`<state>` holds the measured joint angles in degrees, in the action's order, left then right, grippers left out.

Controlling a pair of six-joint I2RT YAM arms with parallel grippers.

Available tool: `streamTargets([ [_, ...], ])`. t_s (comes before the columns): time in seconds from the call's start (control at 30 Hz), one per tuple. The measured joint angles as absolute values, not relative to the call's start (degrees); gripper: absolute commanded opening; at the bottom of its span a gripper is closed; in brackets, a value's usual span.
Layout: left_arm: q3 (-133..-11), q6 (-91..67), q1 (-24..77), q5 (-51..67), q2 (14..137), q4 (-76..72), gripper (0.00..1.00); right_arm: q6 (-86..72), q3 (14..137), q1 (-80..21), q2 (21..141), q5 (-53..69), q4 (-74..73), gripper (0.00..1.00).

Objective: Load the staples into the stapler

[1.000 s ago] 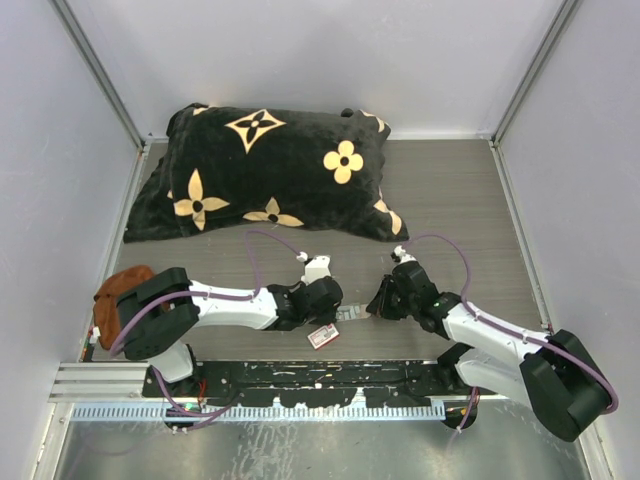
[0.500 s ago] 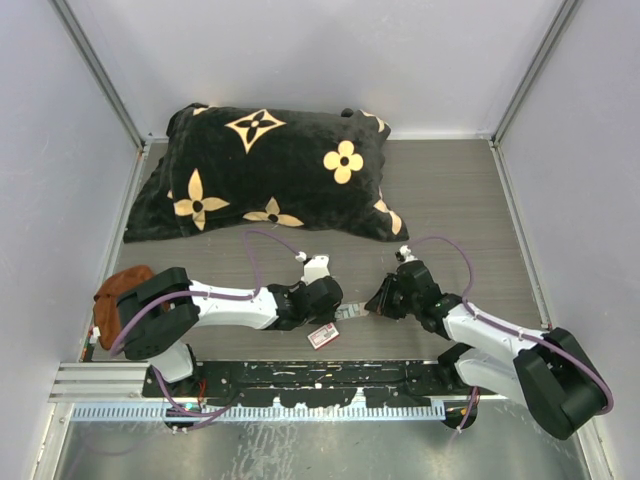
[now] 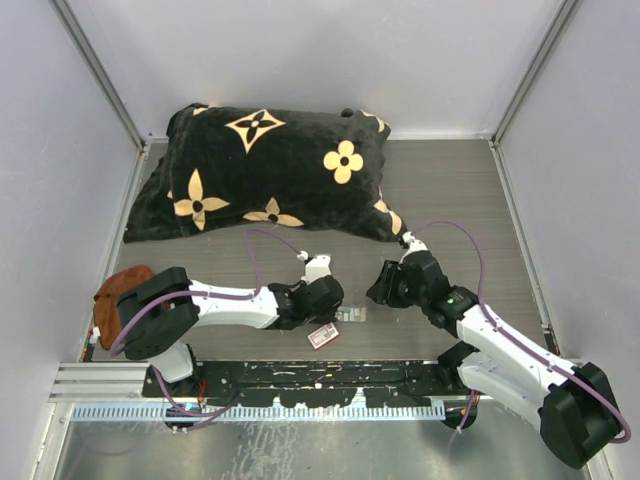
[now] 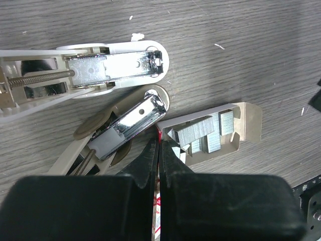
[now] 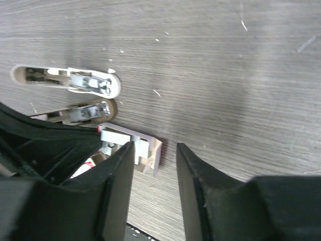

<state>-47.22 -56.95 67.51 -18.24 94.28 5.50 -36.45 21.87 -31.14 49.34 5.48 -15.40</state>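
White arm links [image 3: 232,306], black joints [image 3: 155,315], looping purple cables [image 3: 251,262], black tool fingers [image 5: 193,186]

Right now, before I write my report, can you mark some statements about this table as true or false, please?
1. The stapler lies opened up on the table. True.
2. The right gripper is shut on the tray. False: its jaws stand apart with nothing held, and the tray lies on the table.
3. The staples sit in the tray, beside the stapler. True.
4. The pillow covers the stapler. False: the pillow lies at the far side, apart from it.
5. The left gripper is shut. True.
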Motion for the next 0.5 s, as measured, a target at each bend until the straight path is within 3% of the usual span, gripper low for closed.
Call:
streamTargets([
  [0.23,-47.7,-56.1,67.5,-18.2,94.3,6.2,0.00,-34.5,26.2,-38.9,52.7,4.2,-15.7,0.35],
  [0.5,-47.8,-56.1,67.5,-18.2,94.3,6.6,0.00,-35.0,28.2,-50.3,61.5,-2.5,-16.5,0.35],
])
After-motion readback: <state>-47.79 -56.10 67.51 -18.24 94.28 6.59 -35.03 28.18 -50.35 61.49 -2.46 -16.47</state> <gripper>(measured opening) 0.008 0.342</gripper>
